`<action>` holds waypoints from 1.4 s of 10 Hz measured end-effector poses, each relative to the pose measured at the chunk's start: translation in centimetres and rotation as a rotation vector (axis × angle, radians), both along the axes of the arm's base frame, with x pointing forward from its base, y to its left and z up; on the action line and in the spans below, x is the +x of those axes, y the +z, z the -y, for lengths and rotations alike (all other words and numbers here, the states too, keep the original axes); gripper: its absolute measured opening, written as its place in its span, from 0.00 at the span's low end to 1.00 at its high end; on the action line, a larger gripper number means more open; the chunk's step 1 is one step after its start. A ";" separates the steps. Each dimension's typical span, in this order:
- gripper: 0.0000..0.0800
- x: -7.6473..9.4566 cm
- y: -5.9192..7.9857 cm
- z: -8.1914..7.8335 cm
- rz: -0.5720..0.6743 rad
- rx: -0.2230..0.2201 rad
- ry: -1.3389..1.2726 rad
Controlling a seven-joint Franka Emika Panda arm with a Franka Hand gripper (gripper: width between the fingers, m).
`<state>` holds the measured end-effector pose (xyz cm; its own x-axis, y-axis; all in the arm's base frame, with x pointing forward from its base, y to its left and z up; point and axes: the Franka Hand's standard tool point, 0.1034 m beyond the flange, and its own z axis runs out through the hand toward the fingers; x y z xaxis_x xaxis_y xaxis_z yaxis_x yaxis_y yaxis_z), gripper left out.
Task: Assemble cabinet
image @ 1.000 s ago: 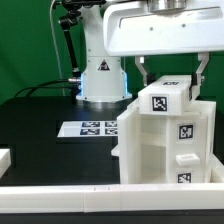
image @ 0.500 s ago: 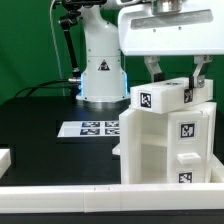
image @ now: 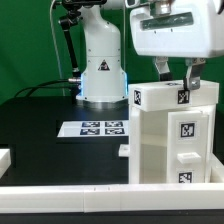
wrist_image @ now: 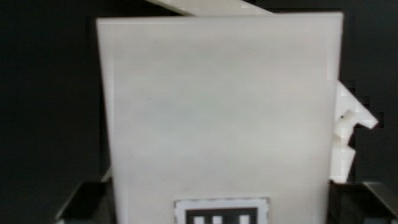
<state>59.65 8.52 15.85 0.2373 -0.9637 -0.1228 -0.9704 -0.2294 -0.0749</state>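
The cabinet (image: pixel 175 135) is a tall white box with black-and-white tags, standing on the black table at the exterior view's right. My gripper (image: pixel 178 78) comes down from above, one finger on each side of the cabinet's top end, and is shut on it. In the wrist view the cabinet's white face (wrist_image: pixel 214 110) fills the picture, with a tag at its near end. The dark fingers (wrist_image: pixel 80 200) press against both of its sides around my gripper (wrist_image: pixel 222 200). A small white tab (image: pixel 124 152) sticks out of the cabinet's side.
The marker board (image: pixel 95 128) lies flat on the table, on the exterior view's left of the cabinet. The arm's base (image: pixel 100 75) stands behind it. A long white border rail (image: pixel 90 195) runs along the front edge. A small white part (image: pixel 5 157) lies at the far left.
My gripper and the cabinet's top end have turned. The cabinet's top end, skewed before, now sits square.
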 end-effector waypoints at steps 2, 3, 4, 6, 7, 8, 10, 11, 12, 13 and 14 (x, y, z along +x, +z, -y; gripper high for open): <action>0.70 0.0 0.0 -0.2 -0.022 0.021 -0.155; 0.70 0.0 0.1 -0.3 -0.036 0.036 -0.253; 0.70 0.1 0.1 -0.3 -0.046 0.047 -0.337; 0.70 0.3 0.2 -0.5 -0.056 0.071 -0.455; 0.70 0.4 0.3 -0.6 -0.063 0.080 -0.512; 0.70 0.4 0.3 -0.6 -0.069 0.086 -0.553; 0.70 0.5 0.4 -0.7 -0.079 0.100 -0.610; 0.70 0.5 0.4 -0.5 -0.085 0.106 -0.619; 0.79 0.4 0.3 -0.4 -0.089 0.109 -0.609; 0.79 0.4 0.3 -0.6 -0.087 0.109 -0.596; 0.93 0.4 0.5 -0.7 -0.085 0.110 -0.590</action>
